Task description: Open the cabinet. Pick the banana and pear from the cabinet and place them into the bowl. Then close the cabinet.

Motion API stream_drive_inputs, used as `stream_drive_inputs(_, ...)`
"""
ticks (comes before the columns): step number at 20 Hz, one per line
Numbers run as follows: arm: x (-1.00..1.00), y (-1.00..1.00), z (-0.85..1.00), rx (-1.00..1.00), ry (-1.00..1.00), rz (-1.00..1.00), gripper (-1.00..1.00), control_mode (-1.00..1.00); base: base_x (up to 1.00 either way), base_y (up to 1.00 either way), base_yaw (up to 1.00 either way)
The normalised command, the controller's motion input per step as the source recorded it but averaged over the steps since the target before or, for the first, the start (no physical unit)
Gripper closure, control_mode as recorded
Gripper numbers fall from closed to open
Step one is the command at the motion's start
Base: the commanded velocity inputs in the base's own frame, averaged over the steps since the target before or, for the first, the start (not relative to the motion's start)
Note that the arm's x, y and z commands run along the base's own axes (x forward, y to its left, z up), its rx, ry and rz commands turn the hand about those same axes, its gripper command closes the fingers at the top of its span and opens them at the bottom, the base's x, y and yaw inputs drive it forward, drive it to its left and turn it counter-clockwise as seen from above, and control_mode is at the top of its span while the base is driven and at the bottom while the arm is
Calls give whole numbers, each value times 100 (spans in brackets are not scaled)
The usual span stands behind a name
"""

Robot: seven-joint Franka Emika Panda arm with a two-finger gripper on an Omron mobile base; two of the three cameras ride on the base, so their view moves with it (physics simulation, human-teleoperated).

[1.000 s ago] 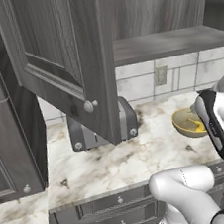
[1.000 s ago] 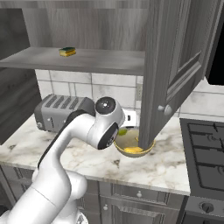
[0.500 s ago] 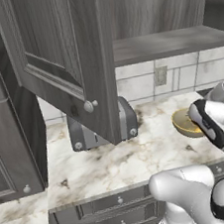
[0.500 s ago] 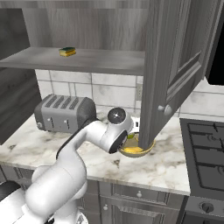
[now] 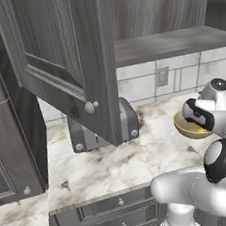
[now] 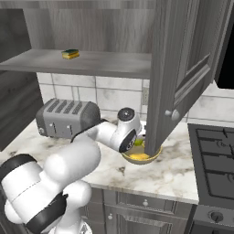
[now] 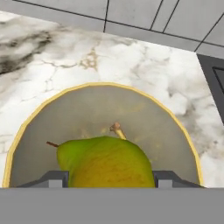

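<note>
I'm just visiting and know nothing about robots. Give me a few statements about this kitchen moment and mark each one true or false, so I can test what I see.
1. Both doors of the cabinet hang open. True.
2. The gripper has the pear between its fingers, above the bowl. True.
3. The bowl sits on the cabinet shelf. False: it stands on the marble counter, right of the toaster.
4. The shelf holds a small yellow and green thing. True.
5. The toaster is bright red. False: it is grey.
</note>
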Motion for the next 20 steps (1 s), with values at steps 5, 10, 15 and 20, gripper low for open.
stream_drive_inputs(5, 26, 0, -46, -4, 11, 0, 100, -100, 0, 0, 0)
stream_drive_inputs(10, 3, -9, -31, -3, 1, 0, 100, -100, 0, 0, 0)
stream_drive_inputs(15, 1, -7, -2, 0, 0, 0, 100, -100, 0, 0, 0)
stream_drive_inputs(20, 3, -13, -2, 0, -2, 0, -100, -100, 0, 0, 0)
